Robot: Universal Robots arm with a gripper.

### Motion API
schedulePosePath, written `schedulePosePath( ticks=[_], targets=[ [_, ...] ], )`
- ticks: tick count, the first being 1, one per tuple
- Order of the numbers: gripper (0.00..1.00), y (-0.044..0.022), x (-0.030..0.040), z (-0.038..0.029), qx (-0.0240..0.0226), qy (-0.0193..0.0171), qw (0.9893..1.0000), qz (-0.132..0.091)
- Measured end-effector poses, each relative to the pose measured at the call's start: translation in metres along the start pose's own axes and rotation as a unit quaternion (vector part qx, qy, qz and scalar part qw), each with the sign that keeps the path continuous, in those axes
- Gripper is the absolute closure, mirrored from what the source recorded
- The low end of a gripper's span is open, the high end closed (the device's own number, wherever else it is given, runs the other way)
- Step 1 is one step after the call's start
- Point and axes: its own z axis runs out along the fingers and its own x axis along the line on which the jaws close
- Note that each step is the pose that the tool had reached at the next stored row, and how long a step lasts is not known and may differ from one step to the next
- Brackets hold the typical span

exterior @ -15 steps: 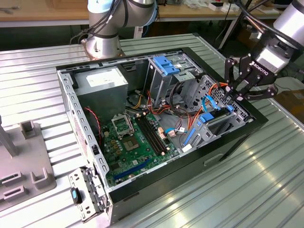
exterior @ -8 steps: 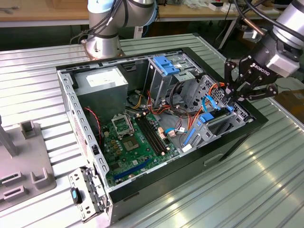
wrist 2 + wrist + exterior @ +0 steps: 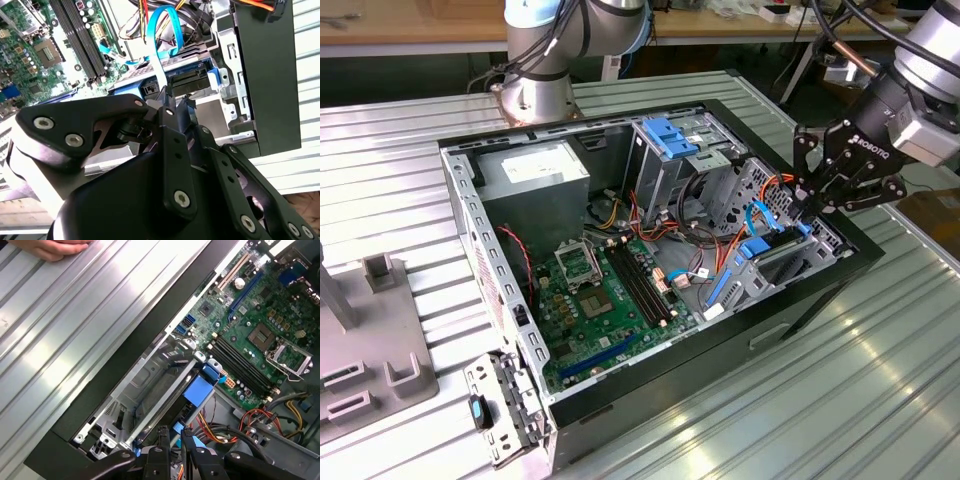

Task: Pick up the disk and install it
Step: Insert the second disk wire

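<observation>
The flat silver-grey, blue-framed disk [image 3: 192, 402] is seen nearly seated in the grey metal drive cage [image 3: 150, 375], pinched at its edge by the partly open black gripper [image 3: 807, 205].

Probably a robotics lab: opened computer case [image 3: 820, 290] on ribbed metal table [image 3: 880, 400], wooden workbench [image 3: 410, 22] behind, arm base [image 3: 535, 95] bolted down.

Open computer case [image 3: 820, 290], green motherboard [image 3: 610, 300], grey power supply [image 3: 535, 175], ribbed metal table [image 3: 880, 390]
</observation>
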Motion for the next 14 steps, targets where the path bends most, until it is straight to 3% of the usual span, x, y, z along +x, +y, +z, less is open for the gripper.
schedulePosePath(
  ticks=[5, 8, 14],
  targets=[
    [0.76, -0.0031, -0.0035, 0.0003, 0.0000, 0.0000, 1.0000, 0.000],
    [0.76, -0.0101, -0.0102, 0.0009, 0.0000, 0.0000, 1.0000, 0.000],
    [0.76, -0.0213, -0.0116, 0.0006, -0.0008, 0.0002, 1.0000, -0.006]
  ],
)
